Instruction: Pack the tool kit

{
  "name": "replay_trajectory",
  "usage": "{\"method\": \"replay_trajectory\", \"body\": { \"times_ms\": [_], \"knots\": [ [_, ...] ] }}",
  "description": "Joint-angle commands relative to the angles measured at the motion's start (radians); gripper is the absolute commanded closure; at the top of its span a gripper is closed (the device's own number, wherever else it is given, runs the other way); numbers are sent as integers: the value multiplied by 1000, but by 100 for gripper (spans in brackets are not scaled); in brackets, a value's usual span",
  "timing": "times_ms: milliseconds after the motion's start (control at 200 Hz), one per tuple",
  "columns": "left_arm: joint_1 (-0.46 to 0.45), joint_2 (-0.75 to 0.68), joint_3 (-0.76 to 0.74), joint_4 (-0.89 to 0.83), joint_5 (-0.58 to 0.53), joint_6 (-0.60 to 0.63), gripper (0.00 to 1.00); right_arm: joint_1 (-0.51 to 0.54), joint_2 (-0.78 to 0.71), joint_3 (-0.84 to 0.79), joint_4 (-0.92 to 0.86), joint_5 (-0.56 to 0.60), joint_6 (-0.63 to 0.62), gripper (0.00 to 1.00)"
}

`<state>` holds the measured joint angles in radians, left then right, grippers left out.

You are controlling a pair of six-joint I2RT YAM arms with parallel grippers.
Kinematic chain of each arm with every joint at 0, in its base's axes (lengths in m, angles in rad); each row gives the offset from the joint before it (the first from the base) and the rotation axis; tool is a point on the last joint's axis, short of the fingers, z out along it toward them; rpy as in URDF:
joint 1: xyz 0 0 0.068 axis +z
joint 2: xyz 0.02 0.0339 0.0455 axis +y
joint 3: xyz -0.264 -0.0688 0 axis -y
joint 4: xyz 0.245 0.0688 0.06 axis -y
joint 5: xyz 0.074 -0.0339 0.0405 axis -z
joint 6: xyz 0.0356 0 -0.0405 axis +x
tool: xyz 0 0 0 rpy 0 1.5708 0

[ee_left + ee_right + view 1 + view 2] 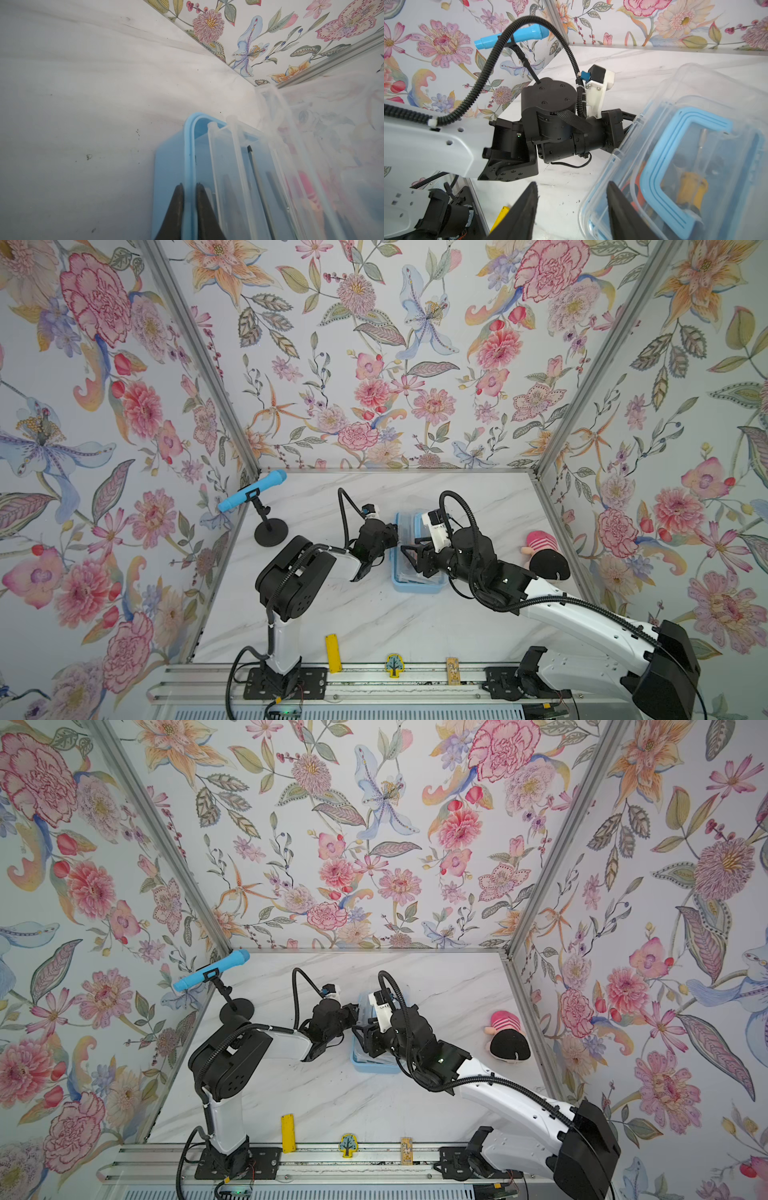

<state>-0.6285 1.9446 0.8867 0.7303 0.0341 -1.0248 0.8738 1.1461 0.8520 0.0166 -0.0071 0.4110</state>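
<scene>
The left claw (189,197) is closed on the light-blue rim of the tool kit box (170,166), one finger outside the wall and one inside; the right claw (572,199) stands with its jaws apart at a near corner of the clear lid (695,87), gripping nothing, though I cannot tell whether a finger touches the lid; the box sits mid-table (374,622) between the two claws, its blue handle (662,149) on the lid; through the plastic show a yellow-handled tool (691,187), an orange one (636,187) and a dark shaft (257,176), all blurred; whether the lid is fully seated is unclear; in both top views the arms cover most of the box (419,587), so only the wrist views show its contents; further out stand a blue microphone (253,490) on a black stand (271,532) at the far left corner, a plush doll (544,556) by the right wall, and along the near edge a yellow bar (333,653), a tree-shaped piece (393,664) and a small brown tag (452,671), all well apart from the box
</scene>
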Motion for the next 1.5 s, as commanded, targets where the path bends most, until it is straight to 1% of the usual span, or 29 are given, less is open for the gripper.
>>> {"method": "replay_trajectory", "body": {
  "times_ms": [0,110,230,410,565,610,661,706,801,911,1061,1106,1211,1341,1416,1436,1496],
  "knots": [
    [-36,-27,-52,18,-90,-5,99,-27,-31,-6,-63,65,75,46],
    [-45,-34,-60,-9,-165,-42,100,-66,-63,-51,-67,63,110,46],
    [-46,-22,-49,-37,-233,-61,100,-88,-72,-81,-74,53,116,47],
    [-43,-12,-27,-71,-320,-97,100,-118,-33,-78,-94,50,111,46],
    [-38,-16,3,-92,-338,-98,100,-143,17,-67,-101,27,100,46],
    [-37,-20,4,-92,-337,-88,87,-150,34,-59,-104,18,97,46],
    [-37,-29,-2,-85,-338,-83,67,-158,56,-53,-107,15,97,45],
    [-36,-41,-9,-83,-335,-74,55,-164,72,-46,-106,9,97,45],
    [-31,-79,-23,-104,-356,-42,43,-170,98,-34,-95,5,97,45],
    [-2,-119,-37,-139,-360,-9,37,-172,133,-15,-89,-5,99,46],
    [17,-194,-68,-172,-379,83,22,-170,178,4,-80,-13,100,46],
    [15,-216,-78,-179,-374,114,19,-173,192,9,-82,-6,96,46],
    [8,-265,-138,-153,-329,162,18,-184,223,18,-87,4,80,47],
    [-14,-318,-258,-55,-244,194,19,-214,263,30,-97,4,45,48],
    [-37,-345,-316,-24,-229,211,21,-218,276,27,-98,-5,31,49],
    [-47,-352,-331,-17,-227,220,22,-250,279,25,-99,-5,31,49],
    [-74,-368,-359,-25,-232,240,22,-264,288,22,-98,-17,31,49]
  ]
}}
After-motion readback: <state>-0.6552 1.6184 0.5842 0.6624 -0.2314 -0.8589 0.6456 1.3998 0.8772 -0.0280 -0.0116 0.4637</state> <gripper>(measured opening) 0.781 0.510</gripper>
